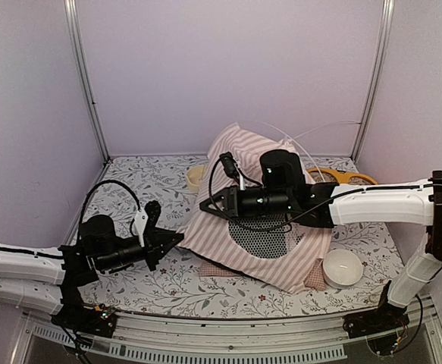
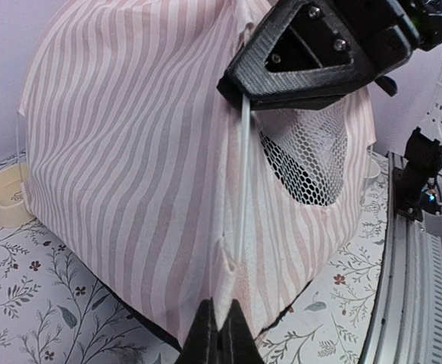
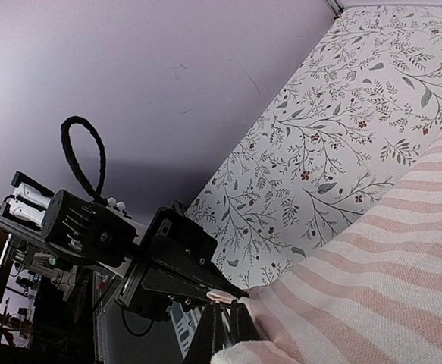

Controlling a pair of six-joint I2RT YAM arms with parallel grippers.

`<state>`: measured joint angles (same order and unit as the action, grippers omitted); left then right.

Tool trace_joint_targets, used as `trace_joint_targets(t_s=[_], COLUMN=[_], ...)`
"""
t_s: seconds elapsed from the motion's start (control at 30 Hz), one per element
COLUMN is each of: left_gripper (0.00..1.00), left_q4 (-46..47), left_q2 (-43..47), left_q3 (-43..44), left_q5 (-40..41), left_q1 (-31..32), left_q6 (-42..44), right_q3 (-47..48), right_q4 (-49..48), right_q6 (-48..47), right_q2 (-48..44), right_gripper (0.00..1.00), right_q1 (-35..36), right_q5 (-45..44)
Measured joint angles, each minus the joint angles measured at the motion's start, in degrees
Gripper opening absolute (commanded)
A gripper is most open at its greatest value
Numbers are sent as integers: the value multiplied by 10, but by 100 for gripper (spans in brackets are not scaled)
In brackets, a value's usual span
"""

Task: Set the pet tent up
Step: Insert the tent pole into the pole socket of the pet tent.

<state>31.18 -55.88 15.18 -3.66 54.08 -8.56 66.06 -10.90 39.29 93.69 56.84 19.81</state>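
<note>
Though the pink-and-white striped fabric pet tent (image 1: 239, 152) roughly stands, left gripper (image 1: 177, 240) and right gripper (image 1: 204, 205) both pinch its edge; thin white poles (image 1: 319, 127) maybe unseated.

Lit softly and evenly from overhead, with a lilac tint across the enclosure walls (image 1: 228, 68). Casts only short, diffuse shadows beneath the pet tent (image 1: 277, 265) and both arms onto the flowered desk (image 1: 167, 288). Renders the overhead view sharp, though slightly bowed along the corner posts (image 1: 84, 76). Keeps stripes and mesh crisp from the left wrist, yet blurs the dark left tool (image 2: 221, 315) at the bottom edge. Falls dim in the right wrist's lower left corner; softens the nearest fabric beside the right tool (image 3: 224, 334).
</note>
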Motion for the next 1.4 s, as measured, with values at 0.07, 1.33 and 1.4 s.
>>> trace_joint_targets(t_s=[0.07, 1.33, 1.4], left_gripper=[0, 0, 0], left_q4=[-2, -31, -34], left_q2=[0, 13, 12], left_q3=[0, 9, 14], left_q5=[-2, -2, -2], left_q1=[0, 0, 0], left_q6=[0, 4, 5], right_q3=[2, 32, 42], right_q4=[1, 24, 34], right_q6=[-1, -13, -18], right_q2=[2, 24, 28], right_gripper=[0, 0, 0], right_q1=[0, 2, 2], right_q5=[0, -8, -11])
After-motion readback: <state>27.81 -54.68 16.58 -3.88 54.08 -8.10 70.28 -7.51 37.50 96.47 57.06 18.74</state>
